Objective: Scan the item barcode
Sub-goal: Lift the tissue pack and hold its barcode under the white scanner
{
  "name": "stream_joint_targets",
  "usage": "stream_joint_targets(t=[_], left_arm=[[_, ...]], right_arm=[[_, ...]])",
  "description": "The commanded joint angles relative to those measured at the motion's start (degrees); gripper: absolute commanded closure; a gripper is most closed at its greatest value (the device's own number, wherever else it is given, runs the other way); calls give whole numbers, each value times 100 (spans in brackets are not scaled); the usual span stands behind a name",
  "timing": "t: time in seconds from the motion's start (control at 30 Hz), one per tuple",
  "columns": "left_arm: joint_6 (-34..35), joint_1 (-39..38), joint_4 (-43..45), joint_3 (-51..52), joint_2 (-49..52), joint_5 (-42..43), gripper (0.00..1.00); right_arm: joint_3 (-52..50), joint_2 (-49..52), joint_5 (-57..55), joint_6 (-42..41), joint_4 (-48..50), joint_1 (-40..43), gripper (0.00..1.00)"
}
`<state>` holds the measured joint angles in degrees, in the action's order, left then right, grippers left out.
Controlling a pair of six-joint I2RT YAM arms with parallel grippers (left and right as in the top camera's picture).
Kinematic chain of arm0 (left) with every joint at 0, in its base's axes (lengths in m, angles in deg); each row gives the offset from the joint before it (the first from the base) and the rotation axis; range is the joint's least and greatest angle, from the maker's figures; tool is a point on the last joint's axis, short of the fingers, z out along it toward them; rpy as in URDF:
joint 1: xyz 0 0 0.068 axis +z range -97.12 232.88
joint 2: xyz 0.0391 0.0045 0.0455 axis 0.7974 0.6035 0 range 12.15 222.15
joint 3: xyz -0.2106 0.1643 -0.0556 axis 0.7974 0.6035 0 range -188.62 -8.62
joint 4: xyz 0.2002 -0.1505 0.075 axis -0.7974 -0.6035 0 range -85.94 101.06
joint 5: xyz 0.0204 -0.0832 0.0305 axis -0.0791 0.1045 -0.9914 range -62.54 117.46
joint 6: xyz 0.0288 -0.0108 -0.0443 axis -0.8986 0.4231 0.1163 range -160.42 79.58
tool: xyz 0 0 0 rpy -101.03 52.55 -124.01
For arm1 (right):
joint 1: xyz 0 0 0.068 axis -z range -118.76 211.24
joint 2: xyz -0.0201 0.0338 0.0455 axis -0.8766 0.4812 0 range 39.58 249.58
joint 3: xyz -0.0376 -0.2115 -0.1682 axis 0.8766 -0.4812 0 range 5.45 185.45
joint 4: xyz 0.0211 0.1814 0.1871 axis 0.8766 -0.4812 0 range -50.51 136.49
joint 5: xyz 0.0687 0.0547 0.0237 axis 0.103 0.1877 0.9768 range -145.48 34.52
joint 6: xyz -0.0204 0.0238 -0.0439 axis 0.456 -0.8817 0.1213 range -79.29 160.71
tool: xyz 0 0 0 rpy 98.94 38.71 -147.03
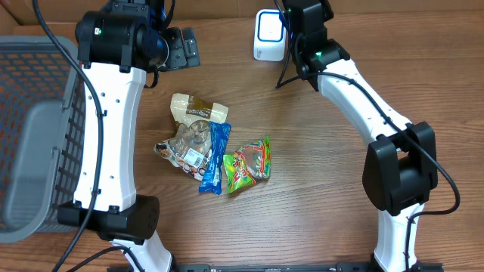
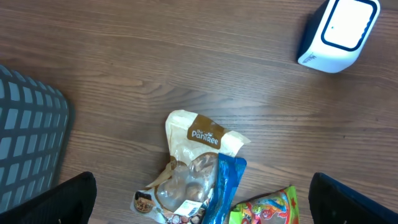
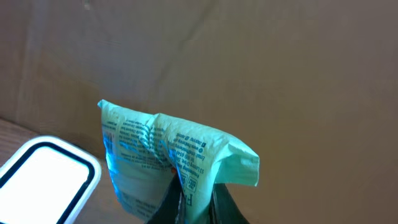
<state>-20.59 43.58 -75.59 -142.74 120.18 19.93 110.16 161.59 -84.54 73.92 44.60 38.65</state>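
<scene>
Pinched in the closed right gripper [image 3: 194,204], a pale green packet [image 3: 163,148] is gripped by one edge and sticks out past the fingertips, print showing. A white scanner [image 3: 42,182] is seen just beside it, lower left. The left gripper [image 1: 180,49] is spread wide and empty, above and short of the snacks [image 2: 200,182].

White letters spell "Pantree" on the brown band of the cream snack pouch [image 2: 200,138], which lies near the middle of the table. The pale green packet [image 3: 163,154], in the right gripper, carries lines of dark print too small to read.
</scene>
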Motion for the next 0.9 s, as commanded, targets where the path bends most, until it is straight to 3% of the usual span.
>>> stream_joint_targets(t=[0.0, 0.27, 0.6, 0.87], left_arm=[[118, -11, 9, 39, 9, 4, 0], [118, -11, 9, 39, 11, 4, 0], [118, -11, 9, 39, 11, 4, 0], [118, -11, 9, 39, 11, 4, 0]], right_arm=[[149, 212, 223, 1097, 299, 9, 96], [149, 903, 212, 2640, 922, -63, 96], [149, 981, 173, 3982, 1451, -251, 96], [146, 981, 367, 4446, 1534, -317, 96]])
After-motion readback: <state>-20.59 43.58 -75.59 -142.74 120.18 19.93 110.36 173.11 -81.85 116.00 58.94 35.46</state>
